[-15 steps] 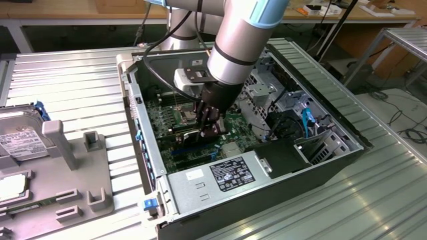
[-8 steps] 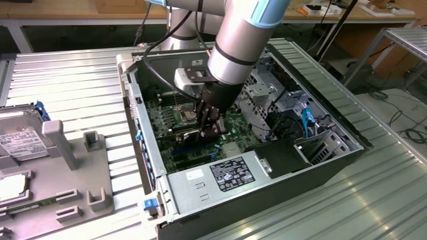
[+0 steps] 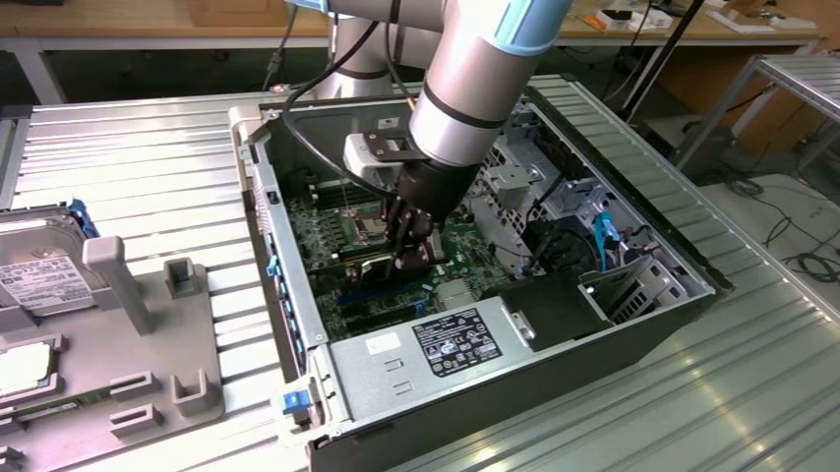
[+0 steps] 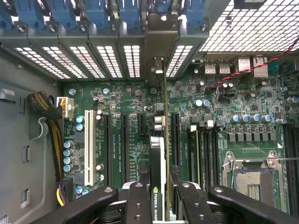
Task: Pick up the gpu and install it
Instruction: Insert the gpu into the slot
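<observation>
Fingers [image 4: 161,198] grasp the gpu [image 4: 159,172] edge-on inside the open computer case [image 3: 630,211], directly above the motherboard [image 4: 135,100] slots. Pickup looks done; seating the card in a slot remains, as far as visible.

Open computer case [image 3: 683,280] lying on ribbed metal table [image 3: 145,167], green motherboard [image 4: 140,100] showing inside. Silver power supply [image 3: 434,344] with black label sitting at case's near end. Empty CPU socket [image 4: 254,179] sitting on board, white expansion slot [image 4: 88,147] standing beside black slots. Blue clips [image 4: 98,11] lining rear bracket row. Hard drive [image 3: 39,270] with white label resting in grey fixture [image 3: 177,339] at exterior view's left. Black-yellow cable bundle [image 4: 49,114] lying beside board.
</observation>
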You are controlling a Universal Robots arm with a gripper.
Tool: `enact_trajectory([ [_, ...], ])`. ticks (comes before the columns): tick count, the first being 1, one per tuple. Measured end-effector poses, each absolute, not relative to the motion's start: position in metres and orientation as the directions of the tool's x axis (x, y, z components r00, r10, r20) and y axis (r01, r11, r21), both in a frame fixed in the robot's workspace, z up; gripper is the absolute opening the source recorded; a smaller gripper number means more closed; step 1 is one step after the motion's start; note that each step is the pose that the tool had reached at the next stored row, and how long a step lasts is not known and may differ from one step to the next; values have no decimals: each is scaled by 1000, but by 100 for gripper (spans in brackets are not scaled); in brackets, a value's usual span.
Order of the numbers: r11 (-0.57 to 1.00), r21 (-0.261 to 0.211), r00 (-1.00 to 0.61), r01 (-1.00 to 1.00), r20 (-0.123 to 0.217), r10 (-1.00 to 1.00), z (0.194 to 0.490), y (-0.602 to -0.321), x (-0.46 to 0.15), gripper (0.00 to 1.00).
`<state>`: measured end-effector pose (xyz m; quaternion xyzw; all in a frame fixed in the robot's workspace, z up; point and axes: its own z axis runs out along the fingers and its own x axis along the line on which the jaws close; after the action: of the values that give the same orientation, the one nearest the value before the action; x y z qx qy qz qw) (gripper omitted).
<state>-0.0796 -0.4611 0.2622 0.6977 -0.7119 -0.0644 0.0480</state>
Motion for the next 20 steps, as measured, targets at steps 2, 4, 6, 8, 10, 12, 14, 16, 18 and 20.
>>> enact_trajectory([
  [2,17,159,-20,-987,-19,-1000,262,-461,-80,27],
  [4,17,159,-20,-987,-18,-1000,262,-461,-80,27],
  [6,17,159,-20,-987,-18,-1000,262,-461,-80,27],
  [8,17,159,-20,-987,-18,-1000,262,-461,-81,27],
  [10,17,159,-20,-987,-18,-1000,262,-461,-82,27],
  [12,17,159,-20,-987,-18,-1000,261,-461,-82,27],
  [14,17,158,-20,-987,-18,-1000,258,-461,-82,27],
  [16,17,158,-20,-987,-18,-1000,257,-461,-82,27],
  [18,17,158,-20,-987,-18,-1000,257,-461,-82,27],
  [20,17,158,-20,-987,-18,-1000,257,-461,-82,27],
])
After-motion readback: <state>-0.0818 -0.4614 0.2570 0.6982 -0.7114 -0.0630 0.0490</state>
